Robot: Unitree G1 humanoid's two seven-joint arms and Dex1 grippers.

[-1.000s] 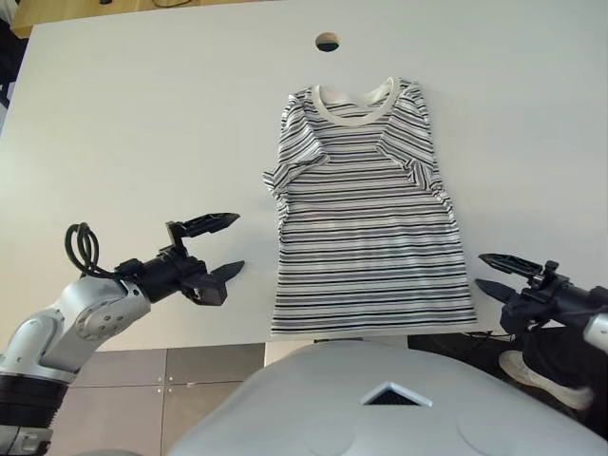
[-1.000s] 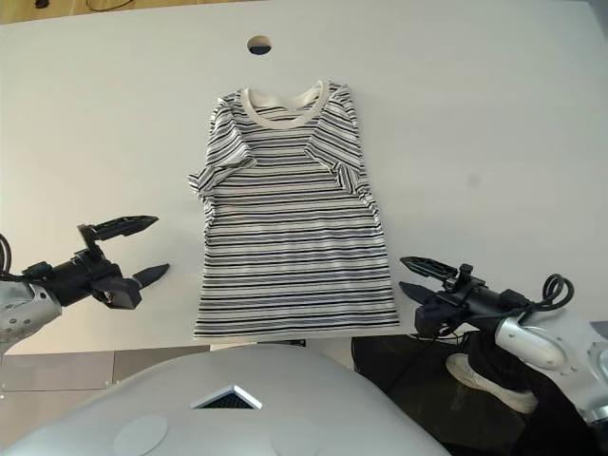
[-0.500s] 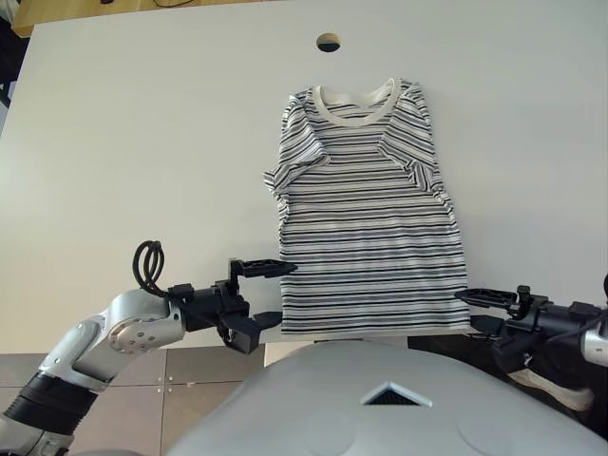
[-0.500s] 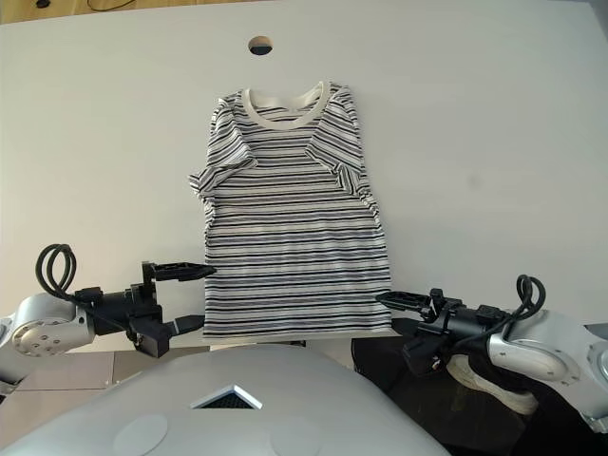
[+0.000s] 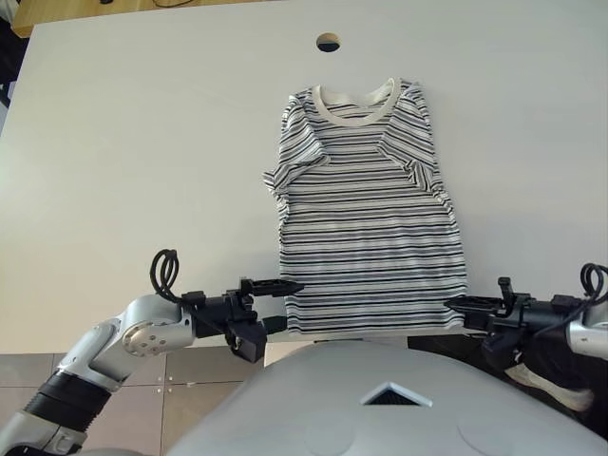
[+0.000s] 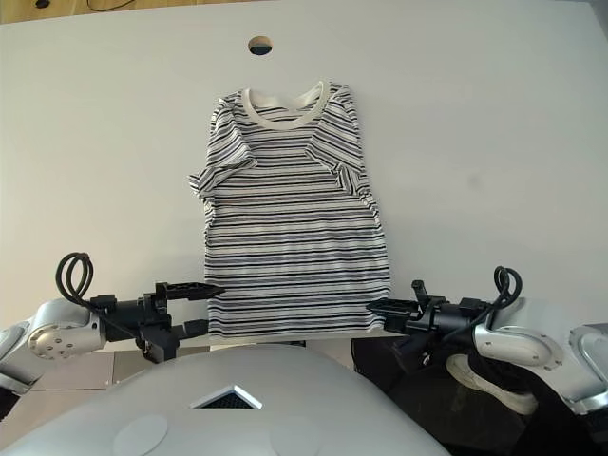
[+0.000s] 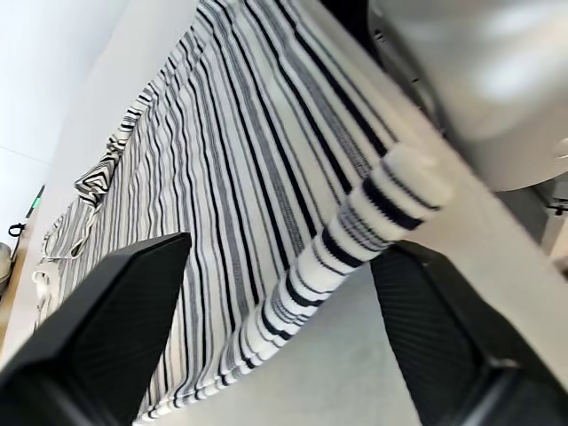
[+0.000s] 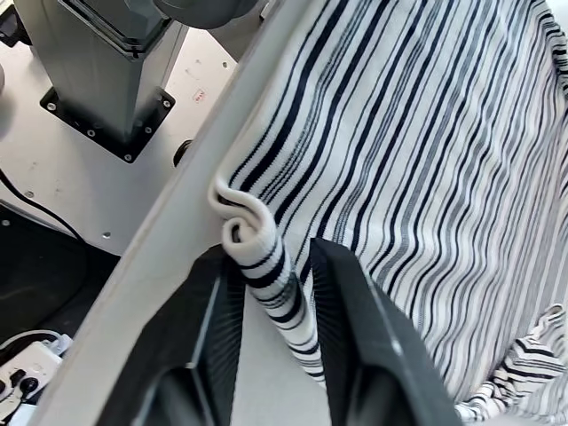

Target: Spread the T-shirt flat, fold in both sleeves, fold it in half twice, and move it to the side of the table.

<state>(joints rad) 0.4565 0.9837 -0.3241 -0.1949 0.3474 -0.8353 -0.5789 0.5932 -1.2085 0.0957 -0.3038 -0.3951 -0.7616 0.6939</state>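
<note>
While the striped T-shirt (image 5: 366,209) lies on your white table (image 5: 142,142) with its collar at the far side, both sleeves folded in and its hem along the near edge, you have a gripper at each hem corner. Your left gripper (image 5: 290,304) is spread wide, with the rolled hem (image 7: 373,209) between its fingers. Your right gripper (image 5: 454,310) is pinching the curled near-right corner. A round hole (image 5: 328,42) sits in the table just beyond the collar. Past the far edge you can see a wooden strip (image 5: 57,9). Grey floor panels (image 5: 190,380) and a bolted metal column base (image 8: 98,98) lie below.
</note>
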